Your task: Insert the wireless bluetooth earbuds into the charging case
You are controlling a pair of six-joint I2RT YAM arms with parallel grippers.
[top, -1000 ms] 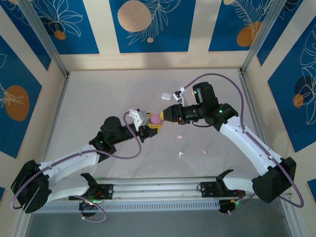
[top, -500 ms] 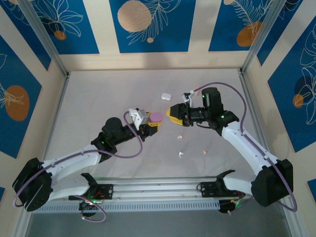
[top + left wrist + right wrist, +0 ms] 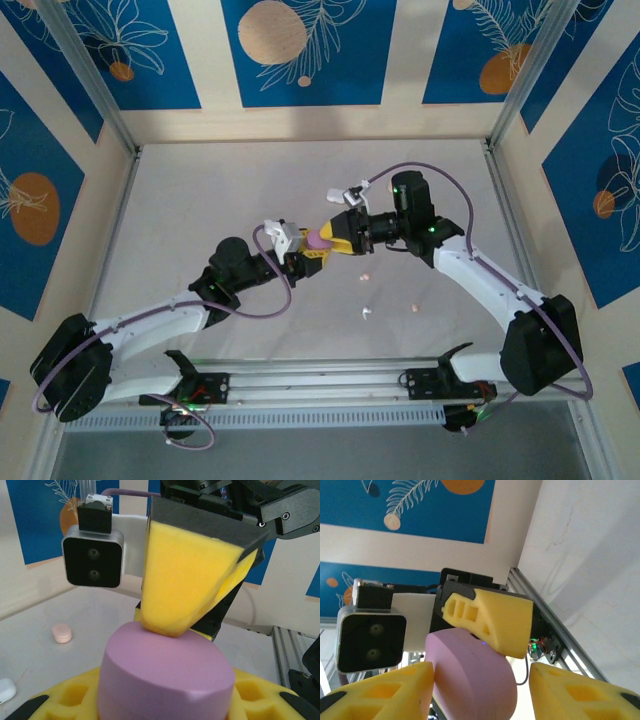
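Left gripper [image 3: 305, 252]: clamped on purple case [image 3: 318, 240], mid-frame.
Right gripper [image 3: 481, 672]: jaws apart, straddling case; should probably open it gently, squarely.
Earbuds [image 3: 367, 313]: loose on table [image 3: 200, 200], lower centre.

Bright, even light falls from above in the overhead view, leaving only faint, soft shadows of the arms on the pale table [image 3: 200, 190]. Both wrist views are fairly crisp on the close purple charging case [image 3: 165, 680], while the walls behind go soft. In the right wrist view the table looks an even light grey.
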